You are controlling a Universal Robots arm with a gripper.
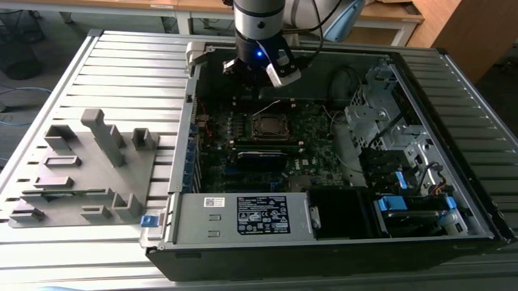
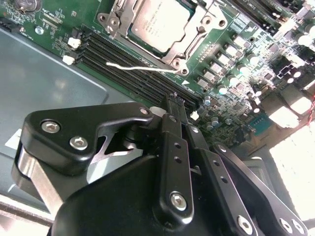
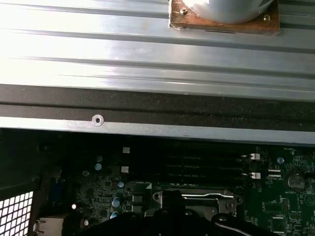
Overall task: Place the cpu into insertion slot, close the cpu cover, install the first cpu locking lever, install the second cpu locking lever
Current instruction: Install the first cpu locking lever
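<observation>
One thing matters here tbh: the cpu point(image 2: 157, 19) lies pretty much straight ahead of my pincer point(image 2: 174, 101), past the black memory slots point(image 2: 98, 51); it sits framed by the cpu cover point(image 2: 119, 17); a thin locking lever point(image 2: 142, 68) runs crosswise between us; pincer looks pinched together, holding nothing, hovering apart from everything.

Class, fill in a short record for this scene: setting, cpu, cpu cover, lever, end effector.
setting: open computer case on a slatted table
cpu: grey top facing up, framed by the cover
cpu cover: metal frame lying flat around the chip
lever: thin wire lying across the memory slots, beside the cover
end effector: shut, nothing seen in it, above the memory slots
</observation>
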